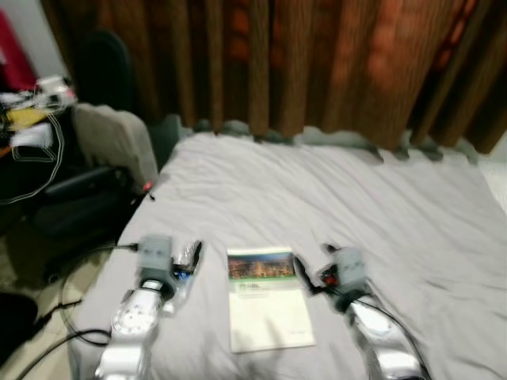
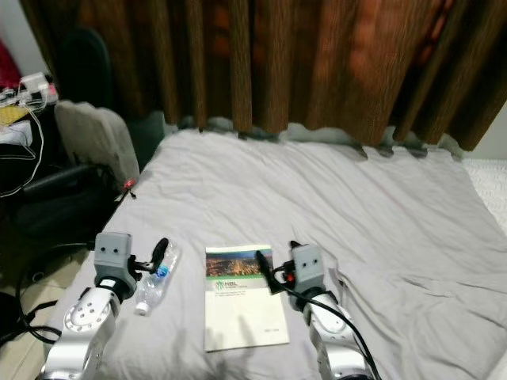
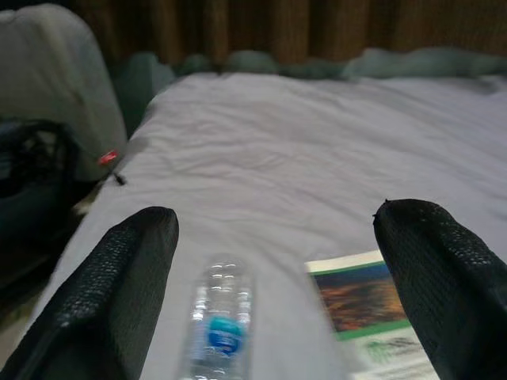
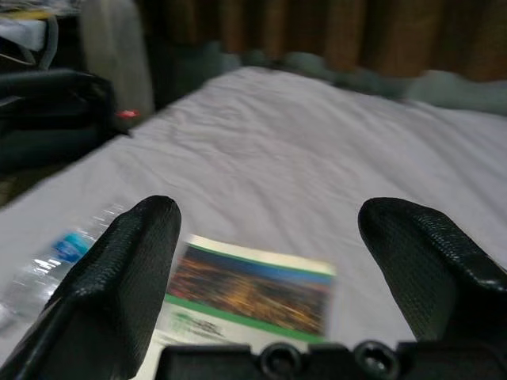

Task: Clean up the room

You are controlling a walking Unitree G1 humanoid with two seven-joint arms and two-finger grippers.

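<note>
Blurred desk clutter [image 1: 32, 111], cut off

so it's a bedroom, dim and warm-lit. A big bed [image 2: 356, 214] with a wrinkly pale grey sheet [image 1: 317, 198] takes up most of what you see. Behind it hang heavy brown curtains [image 2: 317, 55] in deep folds across the whole back, with orange patches of light glowing on them toward the right. Off the bed's left side is a dark chair [image 1: 87, 198] with a light grey cloth [image 2: 91, 138] draped on it, and past that a cluttered desk corner [image 1: 32, 111] with white cables. Black cords [image 1: 55, 317] trail over the pale floor [image 1: 24, 356] down there
</note>
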